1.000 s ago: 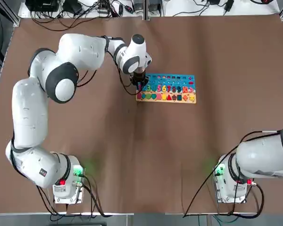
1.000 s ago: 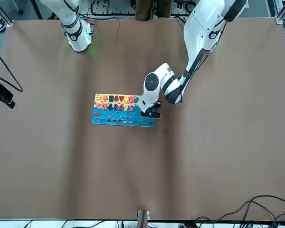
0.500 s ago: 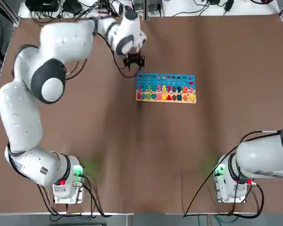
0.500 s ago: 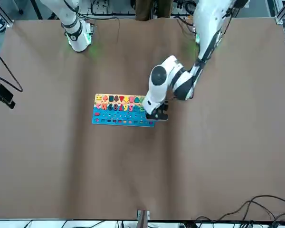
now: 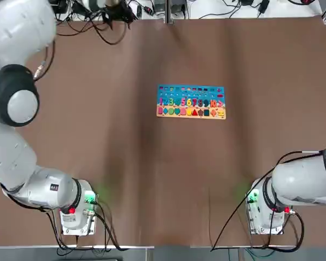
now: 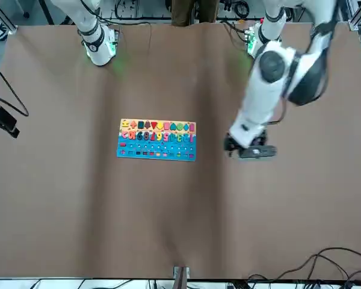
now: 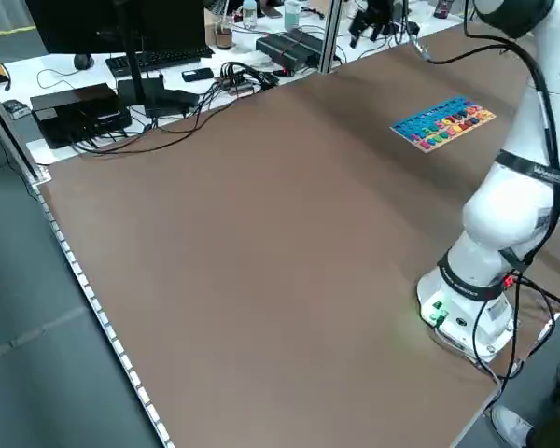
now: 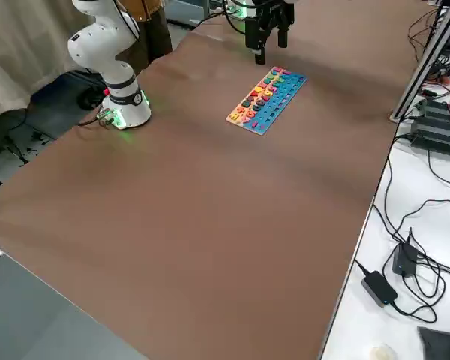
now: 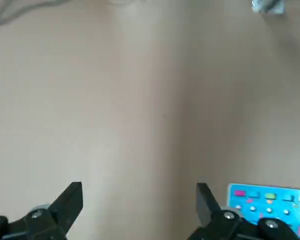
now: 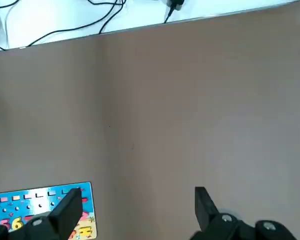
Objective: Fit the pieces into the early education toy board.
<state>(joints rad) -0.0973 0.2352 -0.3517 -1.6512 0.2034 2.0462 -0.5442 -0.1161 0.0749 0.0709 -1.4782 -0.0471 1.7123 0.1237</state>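
Taking the board as the middle of a clock face seen the robot's way, the left gripper (image 9: 140, 200) hovers near 11 o'clock, well apart from the board, its two fingers spread wide with nothing between them. At the centre, the toy board (image 5: 190, 101) lies flat on the brown table (image 5: 152, 179), blue part toward 12 o'clock, tan strip toward 6. Colourful numbers cross the blue part. Along the strip, left to right, the shapes include a pink piece (image 5: 183, 111), a red triangle (image 5: 194, 112) and an orange cross (image 5: 213, 113). The right gripper (image 10: 140, 194) is parked around 3 o'clock, also wide open and empty. A person's trousered legs (image 6: 192, 12) show at 6 o'clock, beyond the table edge.
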